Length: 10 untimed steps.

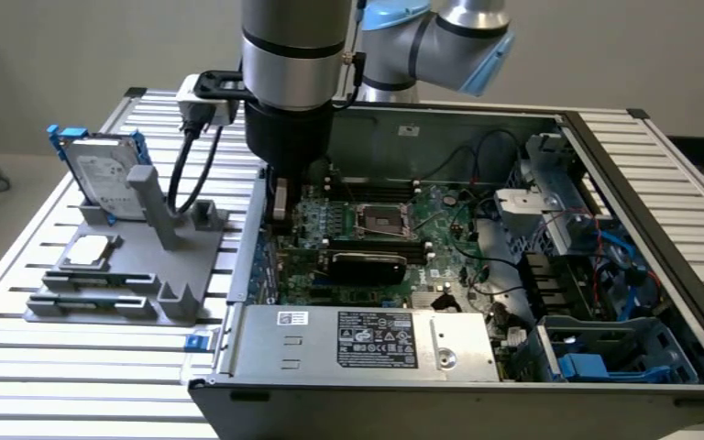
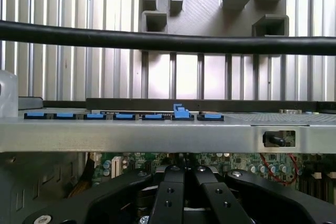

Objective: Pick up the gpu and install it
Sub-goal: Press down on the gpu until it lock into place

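Inside the open computer case (image 1: 450,408), the gpu (image 1: 368,266) appears seated on the motherboard (image 1: 450,229), toward the case's near edge, so installation is judged largely done. Farther back, the gripper (image 1: 281,215) hangs by the case's wall on the exterior view's left; it is closed and empty.

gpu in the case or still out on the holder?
In the case. The gpu, black shroud up, lies across the motherboard below the processor socket, with the gripper down by the case wall beside it.
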{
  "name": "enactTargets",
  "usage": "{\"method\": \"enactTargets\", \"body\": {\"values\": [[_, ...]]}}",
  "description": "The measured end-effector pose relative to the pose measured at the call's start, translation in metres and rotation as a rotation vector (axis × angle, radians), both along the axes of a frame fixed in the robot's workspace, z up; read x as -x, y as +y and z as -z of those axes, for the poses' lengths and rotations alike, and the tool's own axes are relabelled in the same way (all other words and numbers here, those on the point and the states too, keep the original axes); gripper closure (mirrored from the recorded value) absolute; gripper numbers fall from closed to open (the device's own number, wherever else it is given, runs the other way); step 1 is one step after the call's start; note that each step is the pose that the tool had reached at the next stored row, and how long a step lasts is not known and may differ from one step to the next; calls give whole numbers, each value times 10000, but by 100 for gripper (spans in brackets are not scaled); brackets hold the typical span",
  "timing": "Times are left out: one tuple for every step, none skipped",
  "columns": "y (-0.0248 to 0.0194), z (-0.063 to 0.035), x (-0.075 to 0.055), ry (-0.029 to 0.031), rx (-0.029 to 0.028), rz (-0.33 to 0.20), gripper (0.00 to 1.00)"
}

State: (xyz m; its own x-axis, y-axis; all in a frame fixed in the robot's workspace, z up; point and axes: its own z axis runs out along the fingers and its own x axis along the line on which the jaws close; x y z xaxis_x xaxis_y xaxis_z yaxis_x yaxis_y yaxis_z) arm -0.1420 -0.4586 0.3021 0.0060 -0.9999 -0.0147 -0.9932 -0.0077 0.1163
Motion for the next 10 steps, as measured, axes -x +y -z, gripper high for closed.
{"method": "enactTargets", "body": {"values": [[0,0,0,3,2,-1,89],[2,1,0,3,3,-1,89],[2,2,0,4,4,-1,89],[3,3,0,4,8,0,89],[3,5,0,5,11,0,89],[3,8,0,4,14,-1,89],[3,11,1,4,17,0,89],[3,16,1,3,19,0,89],[3,19,1,3,24,-1,89],[3,22,1,3,29,-1,89]]}}
